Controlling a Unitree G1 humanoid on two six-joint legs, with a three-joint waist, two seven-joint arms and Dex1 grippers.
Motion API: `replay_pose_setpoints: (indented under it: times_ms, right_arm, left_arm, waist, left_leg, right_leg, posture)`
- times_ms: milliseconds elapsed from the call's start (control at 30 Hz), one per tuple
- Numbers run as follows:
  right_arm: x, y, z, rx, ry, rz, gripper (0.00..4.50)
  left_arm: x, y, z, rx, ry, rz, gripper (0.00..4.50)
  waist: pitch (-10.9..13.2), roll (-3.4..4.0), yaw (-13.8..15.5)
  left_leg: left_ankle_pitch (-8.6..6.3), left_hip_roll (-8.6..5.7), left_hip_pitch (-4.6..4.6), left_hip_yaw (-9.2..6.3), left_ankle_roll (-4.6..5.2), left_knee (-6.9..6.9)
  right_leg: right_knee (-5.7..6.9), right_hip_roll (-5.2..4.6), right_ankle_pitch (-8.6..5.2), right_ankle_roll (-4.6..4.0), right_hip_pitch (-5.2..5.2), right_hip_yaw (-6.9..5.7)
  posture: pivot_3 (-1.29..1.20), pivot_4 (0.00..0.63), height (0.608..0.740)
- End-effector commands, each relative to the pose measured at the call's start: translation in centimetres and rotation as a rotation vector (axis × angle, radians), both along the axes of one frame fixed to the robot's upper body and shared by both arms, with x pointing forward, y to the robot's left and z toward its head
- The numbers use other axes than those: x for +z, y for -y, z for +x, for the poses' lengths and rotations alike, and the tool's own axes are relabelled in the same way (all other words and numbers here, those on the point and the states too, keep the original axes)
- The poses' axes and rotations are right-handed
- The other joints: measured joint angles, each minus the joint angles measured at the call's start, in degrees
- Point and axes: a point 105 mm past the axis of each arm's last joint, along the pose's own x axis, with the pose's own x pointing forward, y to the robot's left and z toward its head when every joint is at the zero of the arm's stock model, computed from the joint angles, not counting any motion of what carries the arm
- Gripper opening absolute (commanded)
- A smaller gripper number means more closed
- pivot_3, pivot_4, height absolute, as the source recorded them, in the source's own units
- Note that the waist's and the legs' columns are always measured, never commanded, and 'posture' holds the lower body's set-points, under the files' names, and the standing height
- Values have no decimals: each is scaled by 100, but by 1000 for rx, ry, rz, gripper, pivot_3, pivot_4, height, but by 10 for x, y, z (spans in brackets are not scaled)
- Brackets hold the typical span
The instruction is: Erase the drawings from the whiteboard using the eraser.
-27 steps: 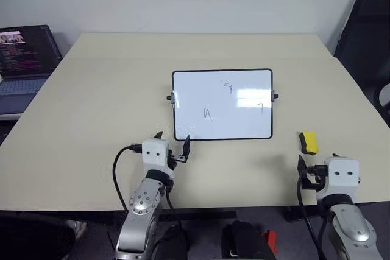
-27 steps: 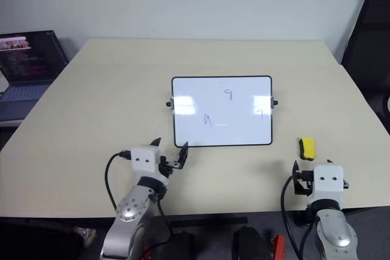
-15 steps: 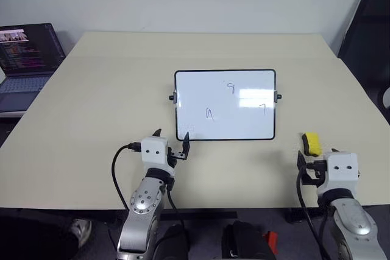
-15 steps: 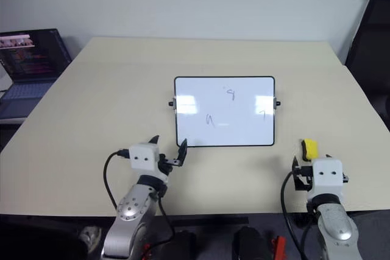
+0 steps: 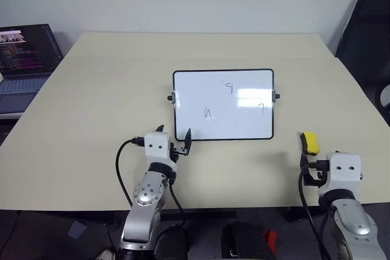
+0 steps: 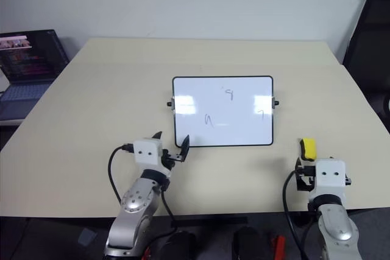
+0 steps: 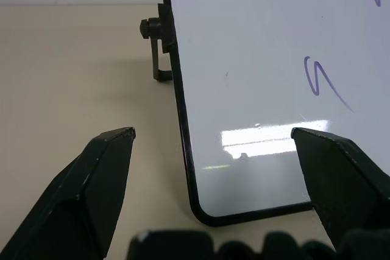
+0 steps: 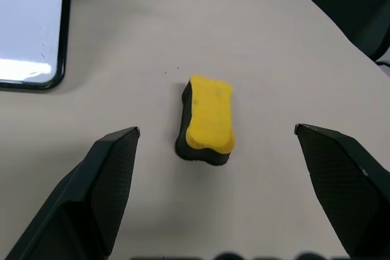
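Observation:
The whiteboard point(image 5: 223, 105) stands mid-table, propped on its side knobs, and bears three small pen drawings point(image 5: 229, 87) point(image 5: 208, 113) point(image 5: 261, 108). My left gripper point(image 5: 173, 133) is open just in front of the board's near left corner, which shows between its fingers point(image 7: 103, 168) in the left wrist view. The yellow eraser point(image 5: 311, 142) lies flat on the table to the right of the board. My right gripper point(image 5: 317, 161) hovers open just short of the eraser point(image 8: 207, 119), its fingers point(image 8: 109, 175) spread wider than the block and apart from it.
The beige table point(image 5: 109, 95) reaches back to a white wall. An open laptop point(image 5: 24, 59) sits off the far left edge. A dark chair point(image 5: 365, 35) stands at the far right.

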Motion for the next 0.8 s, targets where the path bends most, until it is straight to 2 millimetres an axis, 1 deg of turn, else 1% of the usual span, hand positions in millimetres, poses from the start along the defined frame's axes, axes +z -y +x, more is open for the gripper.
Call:
replay_pose_setpoints:
  times_ms: [33, 100, 167, 233, 333, 400, 500, 567, 667, 800]
  right_arm:
    - [8, 6, -6, -32, 38, -12, 4469]
    - [7, 7, -10, -42, 34, -7, 4469]
    - [6, 7, -12, -30, 32, 16, 4469]
    - [5, 7, -11, -21, 32, 39, 4469]
    - [10, 0, -5, 19, 42, 61, 4469]
    - [13, -3, 0, 29, 47, 70, 4469]
    - [18, -3, 5, 18, 50, 85, 4469]
    - [20, -2, 8, 1, 50, 122, 4469]
    - [21, -3, 13, -17, 37, 186, 4469]
    - [20, 0, 22, -32, 8, 248, 4469]
  left_arm:
    - [11, 3, 2, -18, 51, -1, 4500]
    - [13, 3, 3, -39, 57, 10, 4500]
    - [19, 5, 7, -83, 81, 34, 4500]
    - [26, 11, 11, -160, 104, 37, 4500]
    - [40, 33, 16, -335, 135, 29, 4500]
    - [41, 46, 16, -435, 136, 31, 4500]
    - [44, 65, 16, -583, 132, -7, 4500]
    - [47, 82, 10, -726, 118, -46, 4500]
    - [48, 103, -1, -937, 107, -46, 4500]
    - [40, 117, -9, -1117, 57, 18, 4500]
  waist:
    - [0, 0, 1]
    - [0, 0, 2]
    - [0, 0, 2]
    - [0, 0, 0]
    - [0, 0, 0]
    - [-1, 1, -5]
    - [-1, 2, -4]
    - [-1, 2, -2]
    - [-1, 2, -2]
    - [-1, 2, -15]
  left_leg:
    - [0, 0, 0, -2, 0, 0]
    - [0, 1, -1, -5, 0, 0]
    - [0, 1, 0, -4, 0, 1]
    - [0, 2, 1, -3, 0, 2]
    - [0, 1, 2, 0, 0, 6]
    - [0, 0, 2, 3, 0, 8]
    - [0, -3, 2, 6, 0, 6]
    - [0, -2, 0, 2, 0, 3]
    - [0, 4, -2, -5, 0, 2]
    - [0, 3, 2, 0, 1, 4]
  right_leg:
    - [0, 0, 0, 0, 0, 1]
    - [1, 0, -1, -1, 1, 1]
    - [1, 0, -2, -3, 1, 1]
    - [1, 2, -2, -4, 1, -2]
    - [3, 4, -2, -4, 2, -5]
    - [3, 6, -1, -3, 2, -4]
    - [3, 6, 1, 1, 3, -1]
    - [3, 11, 15, 24, 2, -3]
    - [4, 20, 16, 26, 0, -4]
    - [7, 22, 16, 26, 1, -2]
  posture:
    - [0, 150, 740]
    - [0, 150, 740]
    - [0, 150, 740]
    - [0, 150, 740]
    - [0, 150, 740]
    - [0, 150, 740]
    - [0, 150, 740]
    - [0, 150, 740]
    - [0, 150, 740]
    - [0, 150, 740]
